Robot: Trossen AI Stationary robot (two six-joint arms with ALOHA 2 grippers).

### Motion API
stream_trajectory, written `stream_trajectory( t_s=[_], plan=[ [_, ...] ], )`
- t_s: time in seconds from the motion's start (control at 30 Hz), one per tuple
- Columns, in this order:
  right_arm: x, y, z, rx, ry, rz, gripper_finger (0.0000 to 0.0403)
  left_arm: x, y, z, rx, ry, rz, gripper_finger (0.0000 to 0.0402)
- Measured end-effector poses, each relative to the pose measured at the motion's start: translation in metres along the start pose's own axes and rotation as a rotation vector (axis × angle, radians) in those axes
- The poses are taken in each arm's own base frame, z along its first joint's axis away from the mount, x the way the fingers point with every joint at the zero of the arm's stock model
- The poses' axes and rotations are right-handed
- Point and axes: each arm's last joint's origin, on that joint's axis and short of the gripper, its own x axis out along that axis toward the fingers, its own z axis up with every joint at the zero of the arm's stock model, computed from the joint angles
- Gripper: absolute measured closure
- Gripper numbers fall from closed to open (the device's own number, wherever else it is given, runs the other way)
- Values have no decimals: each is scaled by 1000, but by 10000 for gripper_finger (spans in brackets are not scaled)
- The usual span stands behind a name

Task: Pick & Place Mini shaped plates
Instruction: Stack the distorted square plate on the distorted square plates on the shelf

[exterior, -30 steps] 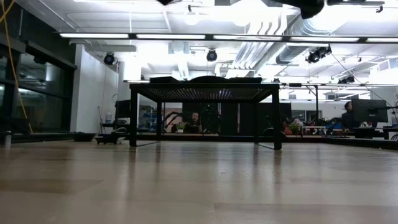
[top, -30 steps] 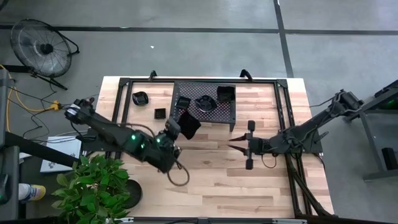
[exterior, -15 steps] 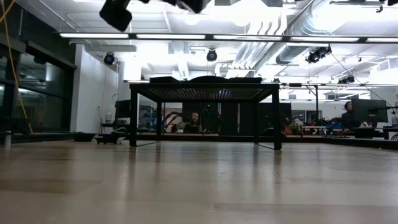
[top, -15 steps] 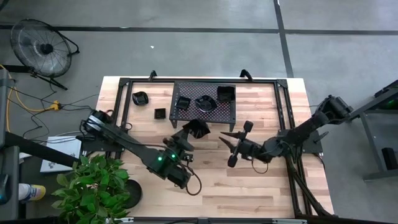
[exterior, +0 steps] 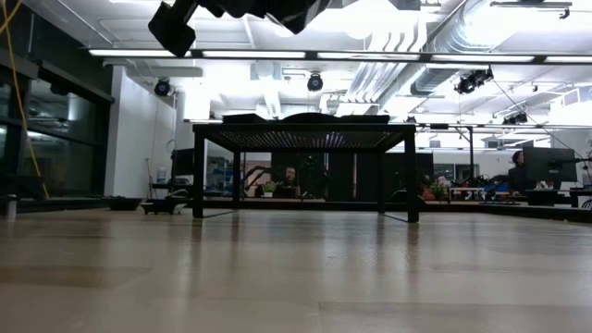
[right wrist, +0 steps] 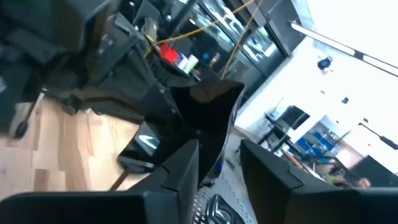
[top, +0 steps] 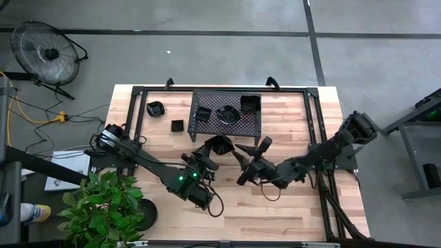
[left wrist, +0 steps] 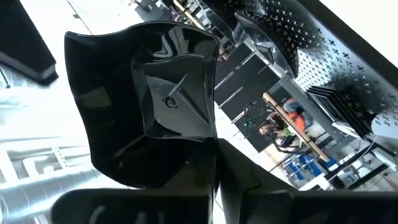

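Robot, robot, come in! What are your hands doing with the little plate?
Left gripper shut on square plate, held up over mid-table. Right gripper open, right beside it, facing plate. Mesh rack behind, other plates on it. Nothing between.

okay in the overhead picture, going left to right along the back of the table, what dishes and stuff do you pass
Scalloped dish on the wood → small square dish on the wood → mesh rack, carrying a square dish, a round scalloped dish and a square dish at its right end.
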Motion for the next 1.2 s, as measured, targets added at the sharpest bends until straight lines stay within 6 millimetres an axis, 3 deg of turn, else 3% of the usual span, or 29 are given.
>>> stream_trajectory(
  t_s=[0.3,0.63,0.9,1.2],
  plan=[
    [10,0,19,57,66,-21,246,0,0,0,-6,-1,-1,401],
    [31,-4,5,139,121,-12,253,0,0,0,-5,-2,-2,401],
    [34,-6,3,171,133,-22,256,0,0,0,-9,-2,-2,401],
    [32,-5,4,175,129,-17,303,0,0,0,-10,-2,-2,401]
  ],
)
